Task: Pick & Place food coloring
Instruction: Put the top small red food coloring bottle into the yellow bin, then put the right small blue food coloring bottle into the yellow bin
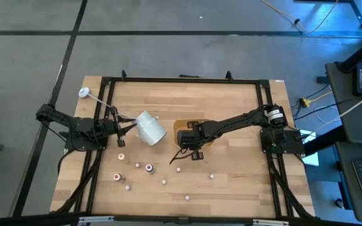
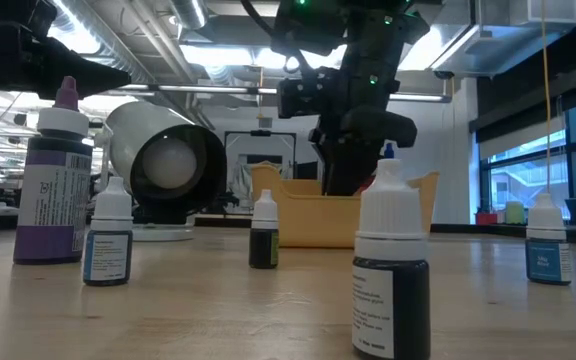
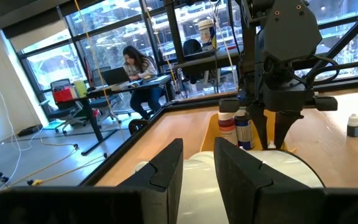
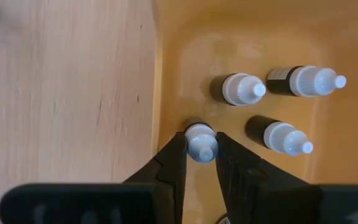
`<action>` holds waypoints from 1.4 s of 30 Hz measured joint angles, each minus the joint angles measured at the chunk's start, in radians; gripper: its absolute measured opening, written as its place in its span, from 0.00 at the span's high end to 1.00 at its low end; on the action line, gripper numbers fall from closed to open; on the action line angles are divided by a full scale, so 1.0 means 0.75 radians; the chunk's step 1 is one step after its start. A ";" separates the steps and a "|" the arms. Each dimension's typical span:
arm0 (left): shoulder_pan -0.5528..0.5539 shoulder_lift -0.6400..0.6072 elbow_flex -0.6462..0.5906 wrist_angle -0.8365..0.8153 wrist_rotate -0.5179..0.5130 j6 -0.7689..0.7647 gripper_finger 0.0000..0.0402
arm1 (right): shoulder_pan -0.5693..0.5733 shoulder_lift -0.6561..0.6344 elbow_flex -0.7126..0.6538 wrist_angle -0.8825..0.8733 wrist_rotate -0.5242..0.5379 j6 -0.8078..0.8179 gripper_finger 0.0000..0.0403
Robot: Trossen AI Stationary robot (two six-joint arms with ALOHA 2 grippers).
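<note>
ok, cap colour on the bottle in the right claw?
White. The right claw grips the bottle by its cap in the tray; right wrist view is clearest.

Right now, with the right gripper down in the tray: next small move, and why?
Probably open the right gripper and lift straight up. It is closed on a food coloring bottle that stands upright inside the orange tray, beside three other bottles, so the placing looks done. The left gripper is at the white lamp's head.

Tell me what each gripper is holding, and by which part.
Right gripper pinches a food coloring bottle by its white cap, over the orange tray. Left gripper is part open at the white lamp's head.
</note>
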 joint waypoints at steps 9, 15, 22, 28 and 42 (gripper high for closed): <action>0.000 0.000 0.000 0.000 0.000 0.000 0.78 | 0.000 0.000 0.000 0.000 0.001 0.004 0.71; 0.000 0.000 0.000 0.000 0.000 0.000 0.78 | 0.000 0.000 0.000 0.000 0.004 0.004 0.66; 0.000 0.000 0.000 0.000 0.000 0.000 0.78 | 0.000 0.001 0.087 -0.131 0.003 0.031 0.65; 0.000 0.000 0.000 0.000 0.001 -0.001 0.78 | 0.011 0.002 0.266 -0.339 0.003 0.067 0.65; 0.000 -0.001 0.000 0.000 0.002 -0.001 0.78 | 0.481 -0.071 0.332 -0.483 -0.052 0.406 0.65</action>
